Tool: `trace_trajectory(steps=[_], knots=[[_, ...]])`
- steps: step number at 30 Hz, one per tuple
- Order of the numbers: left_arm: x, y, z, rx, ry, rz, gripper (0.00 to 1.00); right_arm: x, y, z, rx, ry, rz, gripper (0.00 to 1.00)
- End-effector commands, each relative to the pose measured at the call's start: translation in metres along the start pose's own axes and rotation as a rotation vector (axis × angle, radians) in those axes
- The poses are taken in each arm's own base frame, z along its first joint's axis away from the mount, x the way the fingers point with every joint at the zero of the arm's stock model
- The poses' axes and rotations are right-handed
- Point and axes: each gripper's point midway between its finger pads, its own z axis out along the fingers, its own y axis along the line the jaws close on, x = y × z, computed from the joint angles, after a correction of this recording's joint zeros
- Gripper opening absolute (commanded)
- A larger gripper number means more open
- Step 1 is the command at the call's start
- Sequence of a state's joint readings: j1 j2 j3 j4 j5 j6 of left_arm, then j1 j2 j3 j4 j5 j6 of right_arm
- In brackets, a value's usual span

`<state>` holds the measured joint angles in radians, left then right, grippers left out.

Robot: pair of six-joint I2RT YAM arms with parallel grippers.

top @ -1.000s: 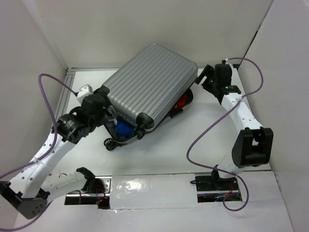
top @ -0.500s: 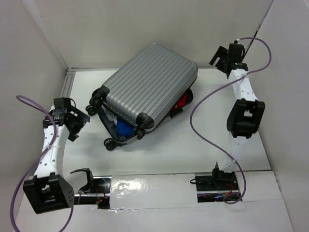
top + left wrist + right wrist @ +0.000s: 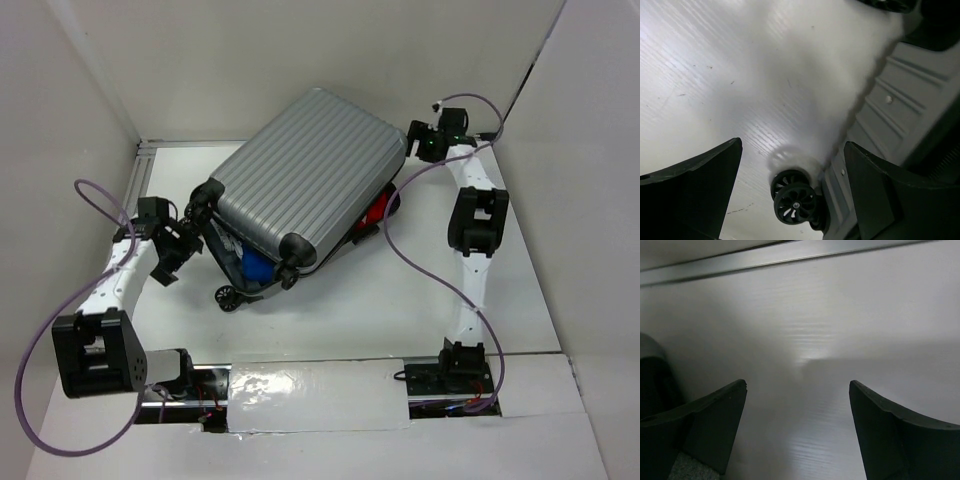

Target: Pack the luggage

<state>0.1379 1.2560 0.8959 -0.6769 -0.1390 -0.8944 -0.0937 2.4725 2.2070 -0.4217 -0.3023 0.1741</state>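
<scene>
- The luggage [image 3: 310, 170] lies slantwise across the middle of the table [image 3: 420, 300], its ribbed grey lid lowered over the bottom half but not shut.
- A blue item [image 3: 258, 266] shows in the gap at the near left corner. A red item [image 3: 376, 212] shows under the right edge.
- The packing looks all but done, and the step in hand appears to be closing the lid.
- The next move probably calls for pushing the skewed lid left, into line with the bottom half. The lid can then be pressed flat from both ends so that its edges meet.
- The left gripper [image 3: 792, 145] has its fingers spread wide with nothing between them. It hovers just beside the suitcase's left corner, looking down on a black wheel [image 3: 794, 201].
- The left arm is folded low, its elbow near the left front of the table and its forearm reaching far and rightward.
- The right gripper [image 3: 797, 384] is also spread and empty, over bare table with a metal rail [image 3: 790, 257] beyond.
- The right arm runs straight away from its base, then bends left at the wrist toward the suitcase's far right corner. Whether it touches the shell cannot be told.
</scene>
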Motion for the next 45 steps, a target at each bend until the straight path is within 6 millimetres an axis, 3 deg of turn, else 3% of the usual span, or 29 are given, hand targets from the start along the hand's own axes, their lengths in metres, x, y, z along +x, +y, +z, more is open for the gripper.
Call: trace_trajectory(steps=[1,4,5,6,7,8,9,10,11,12,13,14,15,18,22,24,25,26,27,30,31,32,33,36,39,40,42,43,45], knots=[[0.0,0.007,0.016,-0.065,0.018,-0.016,0.95,-0.02,0.08,-0.003,-0.136,-0.058,-0.23,0.9],[0.011,0.014,0.03,-0.11,0.072,-0.021,0.92,0.006,0.11,-0.002,-0.179,0.008,-0.27,0.87],[0.012,0.015,0.032,-0.118,0.079,-0.02,0.92,-0.003,0.125,-0.016,-0.207,-0.015,-0.284,0.85],[0.01,0.012,0.036,-0.111,0.072,-0.031,0.91,0.025,0.129,-0.017,-0.246,0.042,-0.277,0.83],[0.014,0.01,0.038,-0.099,0.079,-0.023,0.91,0.028,0.134,-0.025,-0.267,0.033,-0.267,0.83],[0.017,0.005,0.04,-0.092,0.08,-0.009,0.91,-0.001,0.151,-0.052,-0.305,-0.072,-0.291,0.82],[0.019,0.001,0.04,-0.074,0.085,-0.002,0.91,-0.002,0.154,-0.062,-0.31,-0.09,-0.278,0.82],[0.02,-0.003,0.04,-0.062,0.081,0.006,0.91,0.017,0.149,-0.066,-0.305,-0.063,-0.27,0.82],[0.025,-0.006,0.041,-0.063,0.091,0.024,0.91,0.013,0.152,-0.077,-0.308,-0.081,-0.275,0.82],[0.024,-0.005,0.042,-0.068,0.084,0.025,0.91,-0.007,0.164,-0.106,-0.323,-0.15,-0.297,0.82],[0.024,-0.01,0.04,-0.058,0.08,0.023,0.91,0.006,0.158,-0.11,-0.309,-0.135,-0.304,0.82],[0.024,-0.01,0.04,-0.058,0.08,0.023,0.91,0.005,0.159,-0.12,-0.311,-0.149,-0.317,0.82],[0.024,-0.01,0.04,-0.063,0.073,0.031,0.91,-0.012,0.17,-0.147,-0.325,-0.223,-0.339,0.82],[0.025,-0.008,0.039,-0.062,0.072,0.031,0.91,-0.003,0.167,-0.173,-0.283,-0.234,-0.351,0.82],[0.027,-0.003,0.033,-0.072,0.069,0.033,0.91,0.014,0.149,-0.175,-0.161,-0.225,-0.336,0.86],[0.024,-0.001,0.027,-0.071,0.051,0.031,0.92,0.015,0.136,-0.166,-0.073,-0.201,-0.324,0.86],[0.021,0.005,0.025,-0.089,0.043,0.024,0.92,0.039,0.122,-0.149,-0.03,-0.084,-0.306,0.86],[0.02,0.01,0.022,-0.107,0.037,0.007,0.94,0.041,0.112,-0.143,0.016,-0.049,-0.311,0.83],[0.02,0.011,0.019,-0.105,0.035,0.006,0.94,0.036,0.116,-0.141,0.03,-0.04,-0.316,0.82],[0.011,0.024,0.01,-0.118,0.011,-0.036,0.95,0.06,0.089,-0.135,0.172,0.007,-0.248,0.81],[0.009,0.025,0.006,-0.106,-0.005,-0.049,0.95,0.06,0.086,-0.138,0.192,-0.015,-0.218,0.81],[0.012,0.029,0.004,-0.11,-0.002,-0.048,0.97,0.038,0.086,-0.151,0.202,-0.105,-0.178,0.83],[0.01,0.028,0.002,-0.096,-0.004,-0.06,0.97,0.039,0.082,-0.154,0.212,-0.128,-0.131,0.87],[0.012,0.037,-0.002,-0.099,-0.014,-0.106,1.0,0.005,0.08,-0.167,0.208,-0.241,-0.078,0.9],[0.003,0.046,-0.003,-0.126,-0.042,-0.16,1.0,0.001,0.062,-0.151,0.264,-0.225,-0.053,0.9],[0.001,0.051,-0.003,-0.147,-0.05,-0.166,1.0,-0.012,0.059,-0.15,0.279,-0.245,-0.038,0.9],[-0.003,0.056,0.001,-0.166,-0.05,-0.205,1.0,-0.005,0.046,-0.13,0.304,-0.194,-0.032,0.89],[0.001,0.052,0.007,-0.159,-0.015,-0.204,1.0,-0.022,0.047,-0.13,0.295,-0.226,-0.017,0.89],[-0.009,0.039,0.014,-0.108,-0.032,-0.193,1.0,-0.019,0.051,-0.11,0.218,-0.209,-0.045,0.89]])
